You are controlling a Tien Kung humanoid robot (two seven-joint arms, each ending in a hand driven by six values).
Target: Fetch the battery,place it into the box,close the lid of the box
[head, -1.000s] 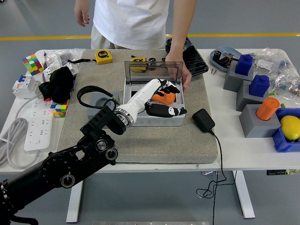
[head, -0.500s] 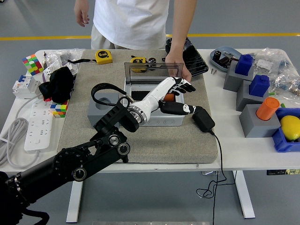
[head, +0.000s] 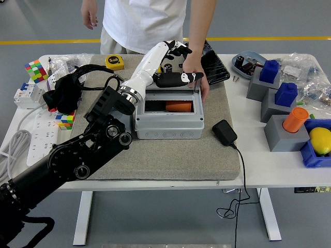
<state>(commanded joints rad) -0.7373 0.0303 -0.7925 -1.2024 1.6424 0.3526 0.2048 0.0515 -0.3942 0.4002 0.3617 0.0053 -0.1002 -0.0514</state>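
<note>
The left hand (head: 175,64) was raised over the far edge of the grey box (head: 169,120), its black forearm reaching in from the table's near-left corner; the fingers (head: 182,77) lay stretched out and loosely spread, the thumb low across the top of the clear lid (head: 173,91), and they gripped nothing that we could see. The orange battery (head: 179,106) lay inside the box, toward its right side, so we judged the fetching and placing done and the closing of the lid to be the step in hand. The lid stood roughly upright on its hinge along the box's far side. A person's hand (head: 195,72) rested at the box's far-right corner, just beside the robot's fingertips (whether it steadied the box or the lid we could not tell). To close well, we thought the hand ought to get behind the lid's top edge and push it toward the table's near edge in an arc, with the fingers held flat, and then press down at the front lip until it seated. The charger (head: 224,133) near the box's right corner lay clear of that path.
</note>
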